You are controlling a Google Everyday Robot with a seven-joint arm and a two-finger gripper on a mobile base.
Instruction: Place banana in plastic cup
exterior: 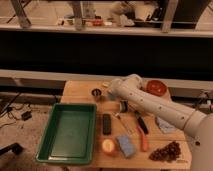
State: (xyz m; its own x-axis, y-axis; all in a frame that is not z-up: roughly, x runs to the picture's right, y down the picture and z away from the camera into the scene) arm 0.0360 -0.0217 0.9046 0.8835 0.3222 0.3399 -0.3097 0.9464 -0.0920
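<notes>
My white arm reaches from the lower right across the wooden table (80, 92) to its back middle. My gripper (101, 95) is at the arm's end, low over the table's back part. Right beside it, on its left, stands a small round dark-rimmed cup (95, 92). A small pale yellow piece (105, 85) lies just behind the gripper; it may be the banana, but I cannot tell for sure. Whether the gripper holds anything is hidden by the arm.
A green tray (50, 145) fills the table's left half. A red bowl (156, 88) sits back right. A black bar (106, 123), blue sponge (125, 145), round orange thing (108, 146), orange-handled tool (143, 141), blue cloth (164, 125) and dark cluster (166, 151) lie in front.
</notes>
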